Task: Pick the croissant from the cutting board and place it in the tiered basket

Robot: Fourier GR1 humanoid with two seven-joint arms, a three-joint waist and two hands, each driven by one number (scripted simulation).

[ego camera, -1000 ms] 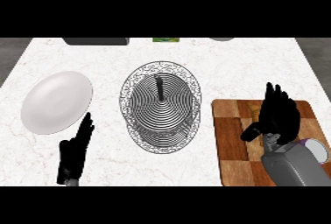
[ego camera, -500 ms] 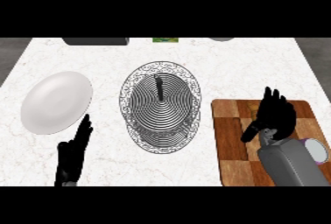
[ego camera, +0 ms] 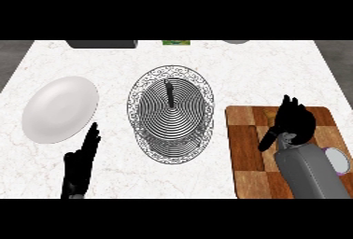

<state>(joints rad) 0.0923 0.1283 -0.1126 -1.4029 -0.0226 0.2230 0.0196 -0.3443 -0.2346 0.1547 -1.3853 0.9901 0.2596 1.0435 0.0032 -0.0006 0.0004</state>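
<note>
The wooden cutting board (ego camera: 248,154) lies at the right of the counter. My right hand (ego camera: 293,122) hovers over its far part, fingers fairly straight and thumb sticking out to the lower left. No croissant shows; the hand and forearm cover that part of the board. The wire tiered basket (ego camera: 170,114) stands at the counter's middle, just left of the board, with a dark centre post. My left hand (ego camera: 81,163) rests open at the lower left, fingers pointing up.
A white plate (ego camera: 60,108) lies left of the basket. At the counter's far edge sit a dark grey object (ego camera: 102,44), a small green item (ego camera: 176,43) and a grey round thing (ego camera: 236,41).
My right hand has drawn back slightly toward the near side over the board. The left hand has sunk a little lower.
</note>
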